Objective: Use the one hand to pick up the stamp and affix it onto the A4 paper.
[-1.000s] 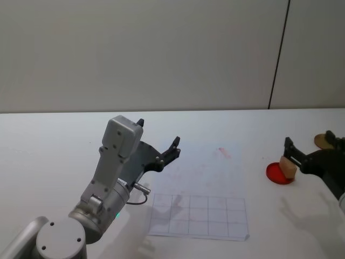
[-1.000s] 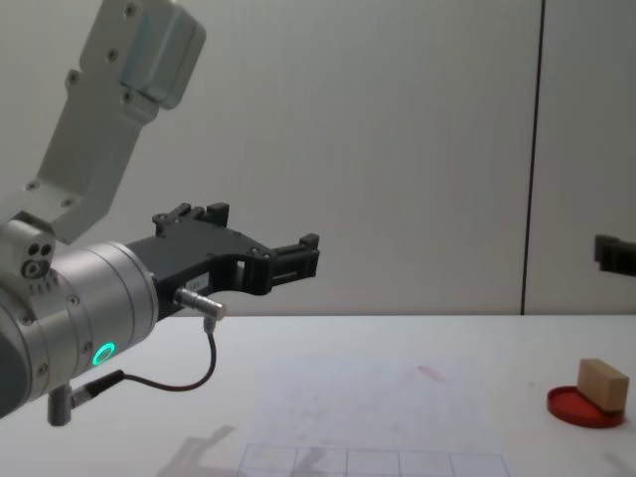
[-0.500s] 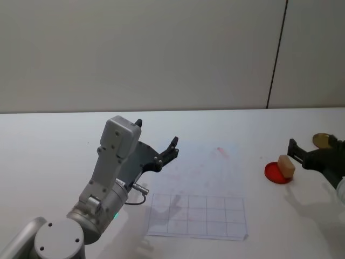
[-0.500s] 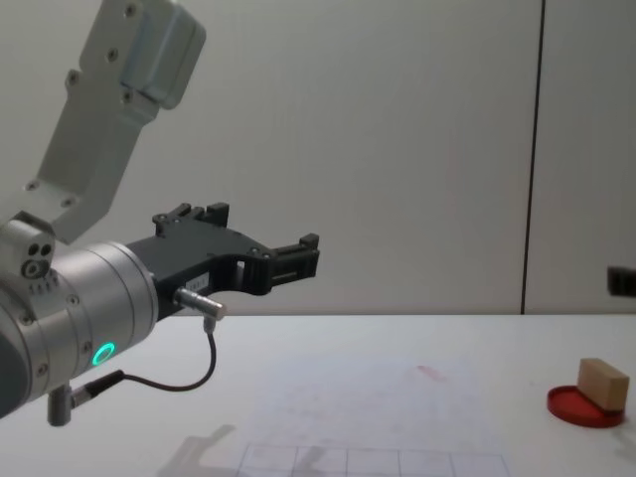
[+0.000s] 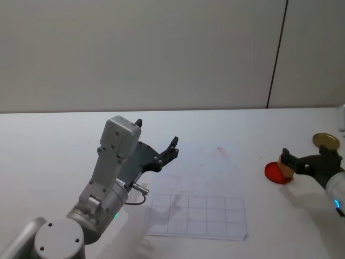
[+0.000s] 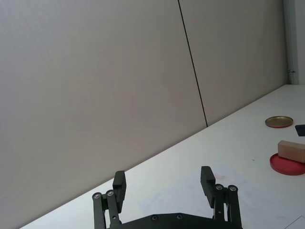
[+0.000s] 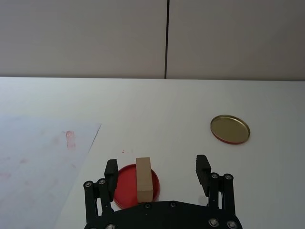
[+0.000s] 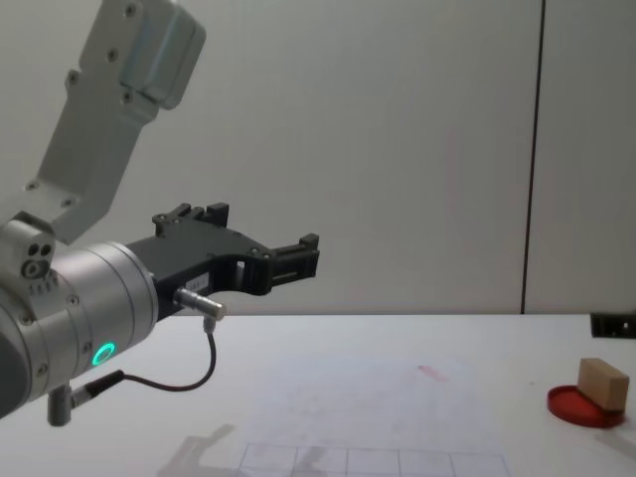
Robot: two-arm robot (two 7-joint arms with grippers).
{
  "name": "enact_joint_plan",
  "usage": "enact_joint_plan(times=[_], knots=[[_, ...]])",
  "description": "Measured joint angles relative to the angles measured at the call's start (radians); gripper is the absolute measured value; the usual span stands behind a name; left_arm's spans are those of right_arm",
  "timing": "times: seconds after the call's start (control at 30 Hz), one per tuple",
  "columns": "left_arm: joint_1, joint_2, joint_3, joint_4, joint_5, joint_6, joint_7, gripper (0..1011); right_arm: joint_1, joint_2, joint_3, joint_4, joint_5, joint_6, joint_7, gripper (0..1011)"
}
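Lower now than a second ago, the right gripper [image 7: 157, 166] is still well above the height of the stamp [image 7: 144, 179], after first drawing back a little toward the table's right edge. Its jaws are wide open and hold nothing. Seen from its own wrist, the small tan wooden stamp stands on end between the two black fingers, closer to one finger than the other and touching neither. The stamp rests on a flat red disc [image 7: 125, 190] near the right edge of the white table [image 5: 54, 135], with a round brass-coloured lid [image 7: 230, 129] lying further back toward the far right corner. The A4 paper [image 5: 205, 183] lies flat in the middle of the table, well apart from the stamp, its near edge ruled with a grey grid, and a few faint reddish marks show on it. The left gripper [image 6: 163, 176] hangs raised above the paper's left side, jaws open and empty, taking no part. By my reading the task is at its start: the approach is still under way, while gripping, lifting, carrying across and pressing onto the paper all remain.
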Motion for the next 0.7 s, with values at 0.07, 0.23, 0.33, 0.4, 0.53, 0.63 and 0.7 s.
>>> enact_joint_plan(times=[0.07,0.23,0.33,0.4,0.53,0.63,0.7], knots=[[0.000,0.000,0.000,0.000,0.000,0.000,0.000,993,0.010,-0.005,-0.002,0.019,-0.004,0.005,0.003,1001],[0.000,0.000,0.000,0.000,0.000,0.000,0.000,993,0.028,-0.015,-0.005,0.053,-0.013,0.010,0.010,1001],[0.000,0.000,0.000,0.000,0.000,0.000,0.000,993,0.038,-0.022,-0.007,0.074,-0.018,0.011,0.015,960],[0.000,0.000,0.000,0.000,0.000,0.000,0.000,993,0.042,-0.025,-0.008,0.083,-0.021,0.011,0.018,930],[0.000,0.000,0.000,0.000,0.000,0.000,0.000,993,0.058,-0.034,-0.012,0.114,-0.030,0.008,0.030,807],[0.000,0.000,0.000,0.000,0.000,0.000,0.000,993,0.067,-0.039,-0.014,0.135,-0.034,0.005,0.037,708],[0.000,0.000,0.000,0.000,0.000,0.000,0.000,993,0.071,-0.041,-0.015,0.144,-0.036,0.004,0.040,675]])
